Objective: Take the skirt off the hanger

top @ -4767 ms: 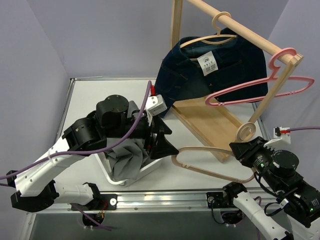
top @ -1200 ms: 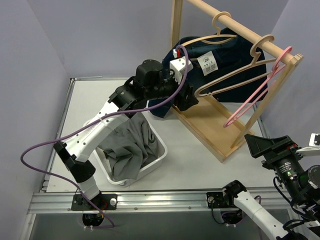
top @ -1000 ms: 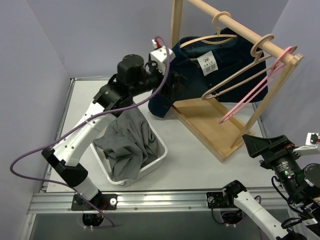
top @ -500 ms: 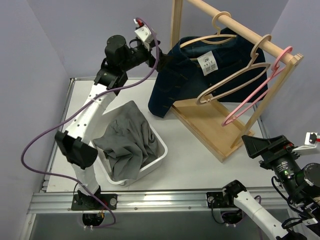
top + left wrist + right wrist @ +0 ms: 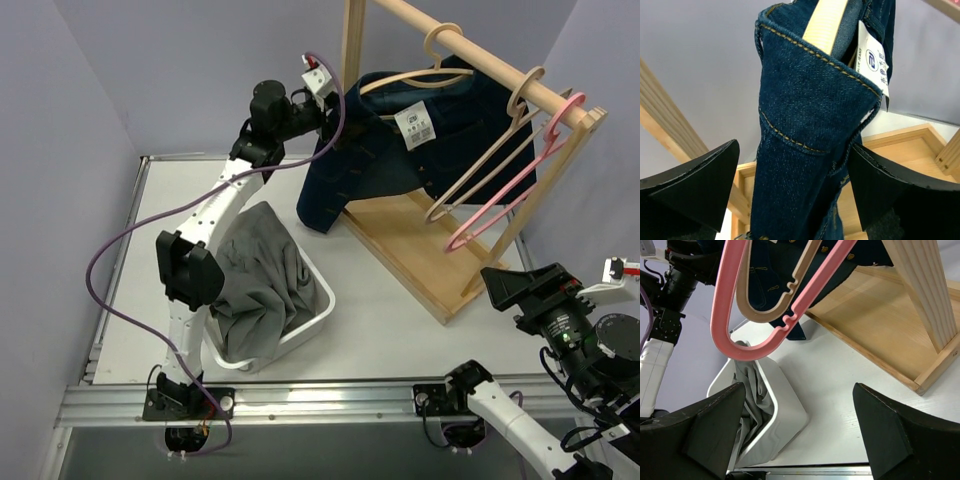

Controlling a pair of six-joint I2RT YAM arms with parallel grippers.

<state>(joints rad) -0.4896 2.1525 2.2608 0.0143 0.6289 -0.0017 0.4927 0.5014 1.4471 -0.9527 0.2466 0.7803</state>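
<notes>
On the wooden hanger (image 5: 825,25), dark denim skirt (image 5: 805,130) with white tag (image 5: 417,126)

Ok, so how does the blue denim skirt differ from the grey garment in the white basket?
The denim skirt is dark blue; the grey garment is pale grey. The skirt hangs on a wooden hanger, while the grey garment lies crumpled in the basket. The skirt shows a white tag; the grey garment shows none. Both are cloth.
</notes>
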